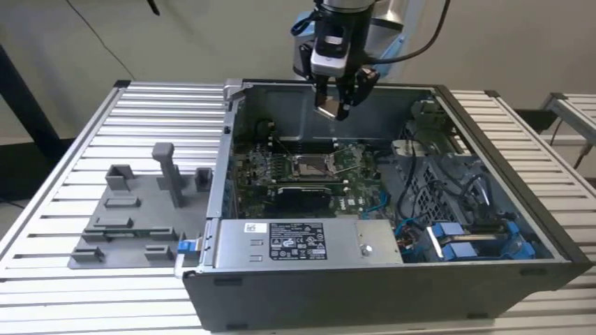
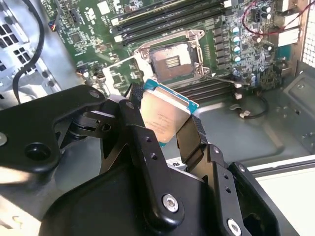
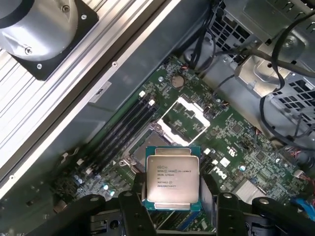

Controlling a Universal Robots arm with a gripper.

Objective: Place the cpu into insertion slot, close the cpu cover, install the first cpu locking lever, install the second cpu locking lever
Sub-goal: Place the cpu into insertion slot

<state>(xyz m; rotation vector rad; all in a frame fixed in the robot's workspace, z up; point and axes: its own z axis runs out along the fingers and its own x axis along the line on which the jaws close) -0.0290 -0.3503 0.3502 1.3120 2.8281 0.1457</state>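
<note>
Between the jaws, the cpu [image 3: 173,179] hangs above the insertion slot [image 2: 172,61] inside the computer case [image 1: 373,293]; a parts holder [image 1: 130,216] lies on the worktop [image 1: 65,146] at the exterior view's left.

The cpu [image 3: 173,179] is silver-grey with a teal edge; the pincer [image 2: 165,117] is black. The board [image 3: 236,132] is green, and the slot [image 2: 172,61] is dark, rimmed silver. The table [image 1: 93,125] is pale grey and ribbed. In the exterior view, blue clips [image 1: 456,241] sit at four o'clock of the slot.

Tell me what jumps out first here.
The cpu, clamped in the tool, hangs over the motherboard inside the open case. Beneath it the slot sits empty, its cover flipped open.
</note>
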